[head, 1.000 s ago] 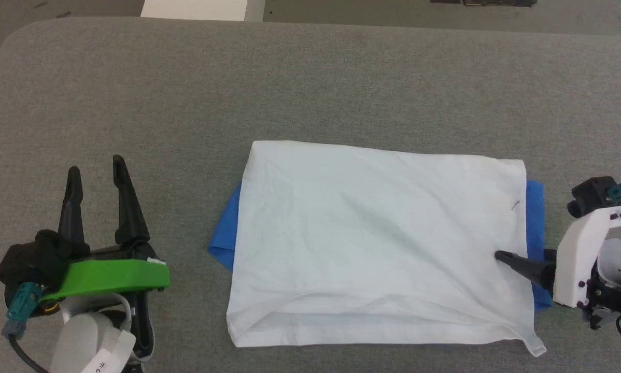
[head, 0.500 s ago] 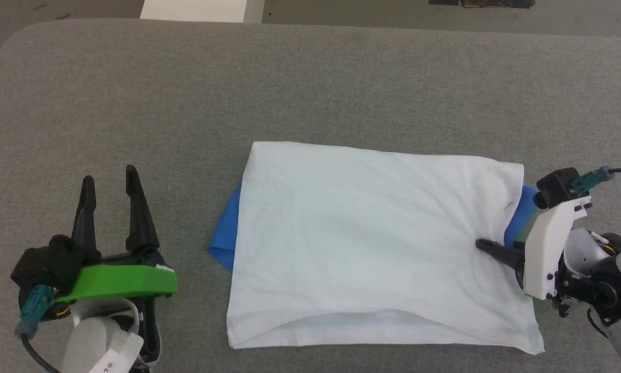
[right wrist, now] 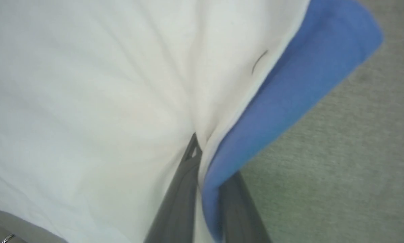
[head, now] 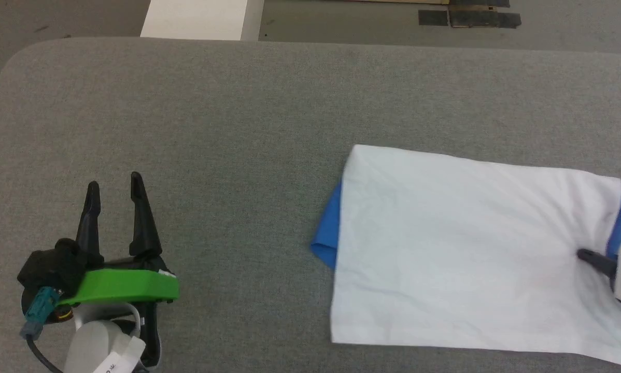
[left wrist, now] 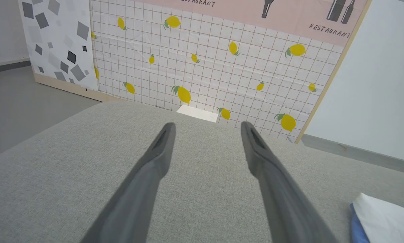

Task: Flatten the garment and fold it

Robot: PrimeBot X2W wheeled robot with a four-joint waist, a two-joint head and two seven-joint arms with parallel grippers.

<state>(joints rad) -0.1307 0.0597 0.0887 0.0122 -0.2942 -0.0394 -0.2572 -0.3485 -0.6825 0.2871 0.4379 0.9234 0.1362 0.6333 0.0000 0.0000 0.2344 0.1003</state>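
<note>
At the right edge of the garment (head: 471,248) lying on the counter (head: 238,129), right end effector (head: 582,254) clamps its white and blue layers, left end effector (head: 114,186) gapes empty well to its left; recommend low, even pull.

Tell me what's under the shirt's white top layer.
Blue fabric peeks out beneath the white layer of the garment at its left and right edges; the right gripper pinches both layers at the right. The rest underneath is covered by the white cloth.
</note>
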